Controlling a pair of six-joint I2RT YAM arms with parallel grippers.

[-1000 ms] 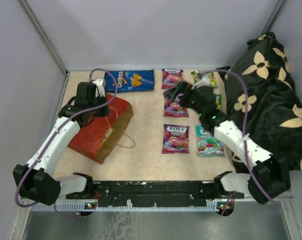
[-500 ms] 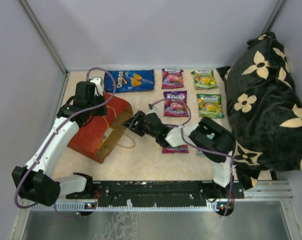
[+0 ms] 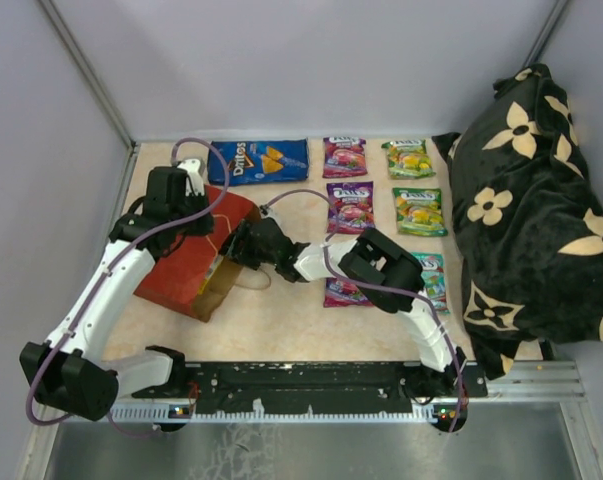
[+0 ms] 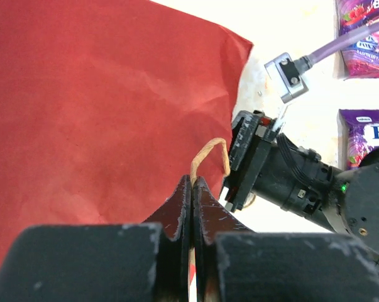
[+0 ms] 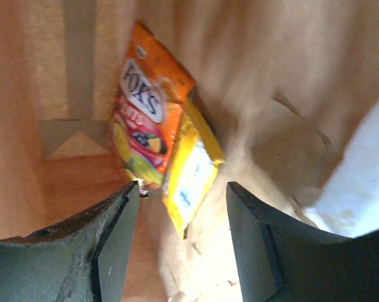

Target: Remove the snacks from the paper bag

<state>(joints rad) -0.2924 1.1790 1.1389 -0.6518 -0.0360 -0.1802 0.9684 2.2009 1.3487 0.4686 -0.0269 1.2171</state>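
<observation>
Handle point(image 4: 208, 151) of the paper bag point(image 4: 95, 107) pinched in left fingers point(image 4: 176, 212); right fingers point(image 5: 115, 246) part-open inside, yellow packet point(image 5: 192, 173) between, untouched.

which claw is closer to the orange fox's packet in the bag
Right. The right claw reaches into the red paper bag, open, with the orange Fox's packet just ahead. The left claw is outside, shut on the bag's loop handle.

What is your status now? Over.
Left gripper shut on handle of the paper bag. Right gripper open inside the bag, orange packet and yellow packet just ahead, ungripped. Nothing seen blocking.
</observation>
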